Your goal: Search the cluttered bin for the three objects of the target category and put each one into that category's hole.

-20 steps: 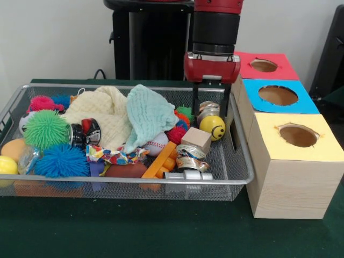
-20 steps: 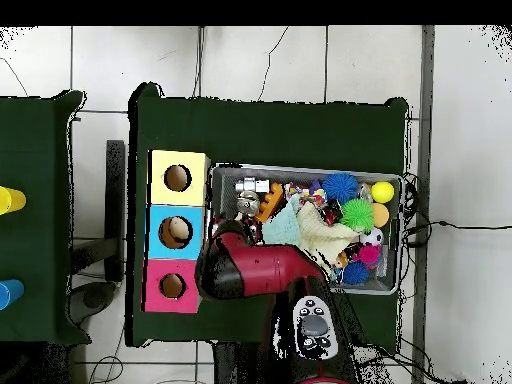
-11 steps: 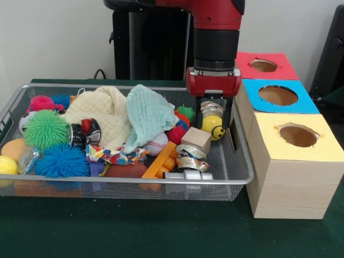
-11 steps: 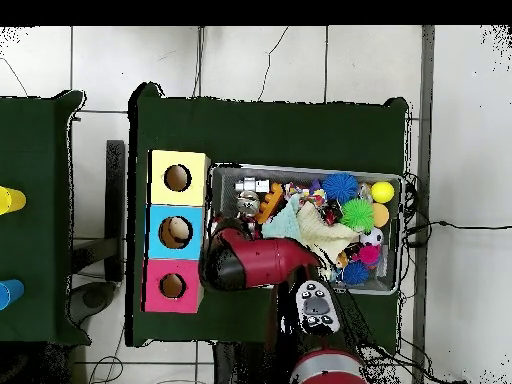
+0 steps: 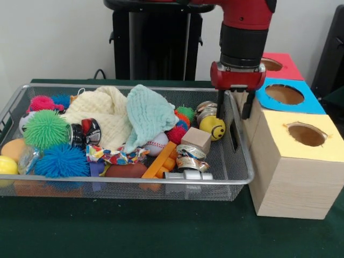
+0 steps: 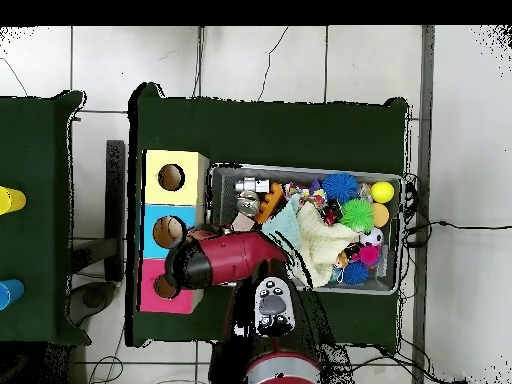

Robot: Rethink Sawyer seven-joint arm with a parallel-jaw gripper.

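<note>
My gripper (image 5: 234,106) hangs open and empty over the bin's right wall. One finger is inside the wire bin (image 5: 134,181); the other is against the bin-side edge of the boxes. Just left of it, in the bin, lie a yellow smiley ball (image 5: 213,128) and a silvery tin (image 5: 206,109). Nearby are a wooden block (image 5: 195,138), a baseball (image 5: 157,143) and an orange bar (image 5: 160,159). The boxes stand in a row: yellow (image 5: 293,172), blue (image 5: 314,105) and red (image 5: 287,67), each with a round hole. In the overhead view the arm (image 6: 215,260) hides the gripper.
Cream cloth (image 5: 102,115) and mint cloth (image 5: 148,115) cover the bin's middle. Spiky balls, green (image 5: 45,129), blue (image 5: 62,160) and pink (image 5: 42,102), fill its left end. A black pedestal (image 5: 150,43) stands behind. Overhead, the yellow box (image 6: 190,160) sits right beside the bin (image 6: 400,180).
The gripper has swung right, from around the smiley ball to above the bin's right wall, carrying nothing. The row of boxes has shifted away from the bin and turned slightly.
</note>
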